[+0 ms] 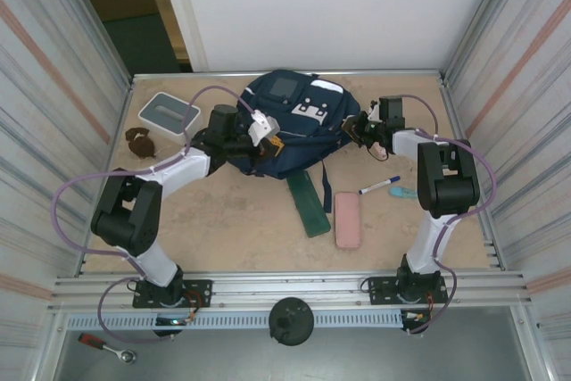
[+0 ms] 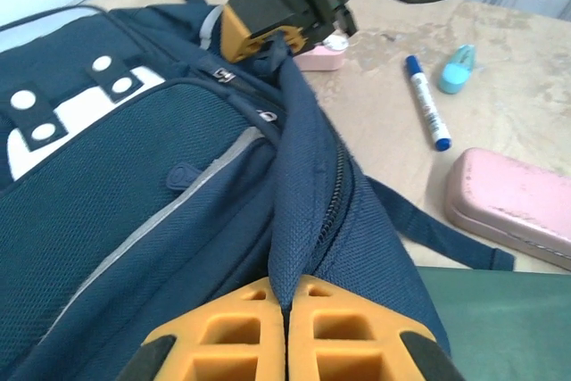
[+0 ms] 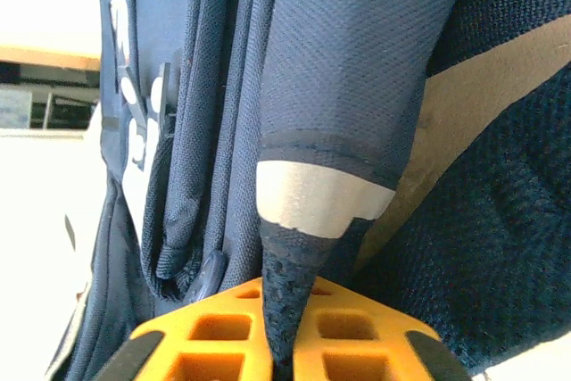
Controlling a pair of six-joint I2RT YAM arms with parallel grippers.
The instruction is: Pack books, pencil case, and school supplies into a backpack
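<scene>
Holding the backpack [image 1: 303,136] by two pinches. The left gripper [image 2: 287,296] is clenched on a ridge of navy fabric next to a zip track. The right gripper [image 3: 278,302] is clenched on a fold of the same bag, just below a grey trim strip. In the left wrist view the two grips sit at opposite ends of one fabric ridge.

The bag lies at the far middle of the table. The books [image 1: 308,204] and the pink pencil case [image 1: 347,219] lie side by side on the table just in front of it. The white marker [image 1: 381,186] and a small teal item [image 1: 403,192] lie near the right arm.

My reading: I am at the opening step, and no item has gone in that I can see. I cannot tell whether the zip is fully undone.

Next move, as I judge it: let go with the left gripper, then the right, and take hold of the bag anew. One gripper must then let go to fetch the books, so the mouth has to stand open under a single hold.
</scene>
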